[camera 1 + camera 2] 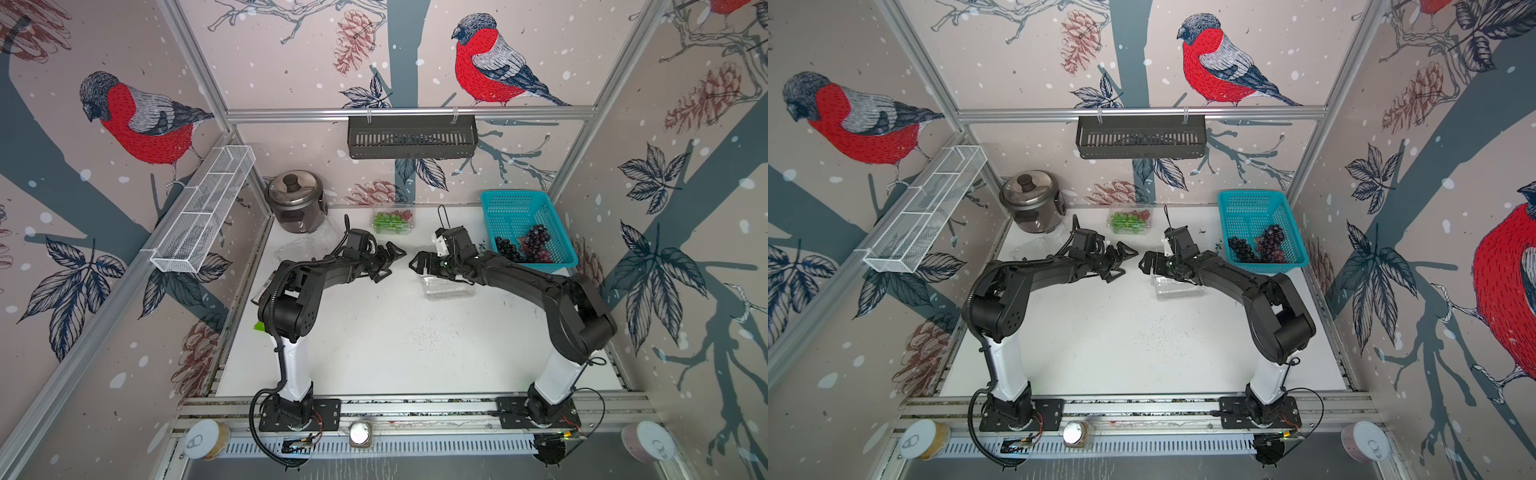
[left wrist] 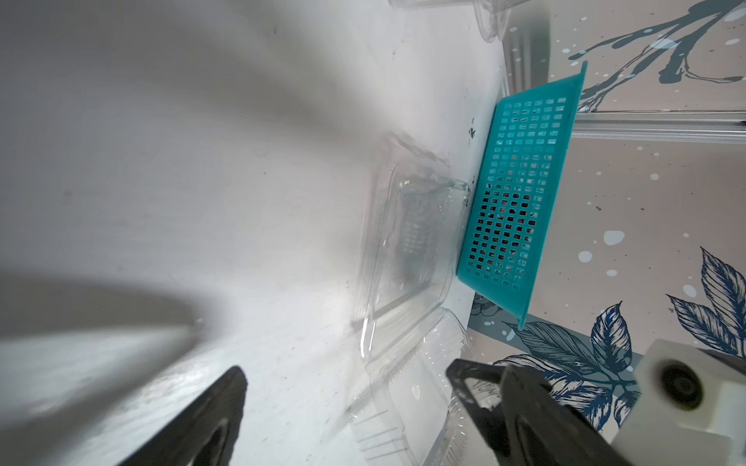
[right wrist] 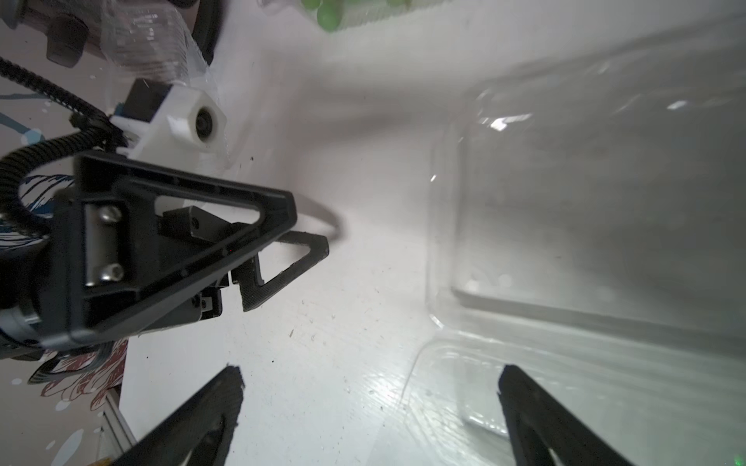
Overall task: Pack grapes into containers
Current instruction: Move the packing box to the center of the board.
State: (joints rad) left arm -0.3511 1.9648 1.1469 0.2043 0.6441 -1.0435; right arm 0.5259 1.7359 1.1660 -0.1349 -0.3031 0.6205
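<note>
Finds grapes (image 1: 525,245) at three o'clock from right gripper (image 1: 417,264), inside basket (image 1: 515,212); farther from left gripper (image 1: 392,264). Notes both spread wide, empty.

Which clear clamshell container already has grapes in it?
The clamshell at the table's back edge, between the rice cooker and the turquoise basket: green and red grapes lie inside. The clamshell beside that basket is empty.

Robotics lab cell, aluminium frame (image 1: 409,113), bird-print wall panels (image 1: 291,62), left arm (image 1: 291,307), right arm (image 1: 582,320) on rail (image 1: 415,409)
</note>
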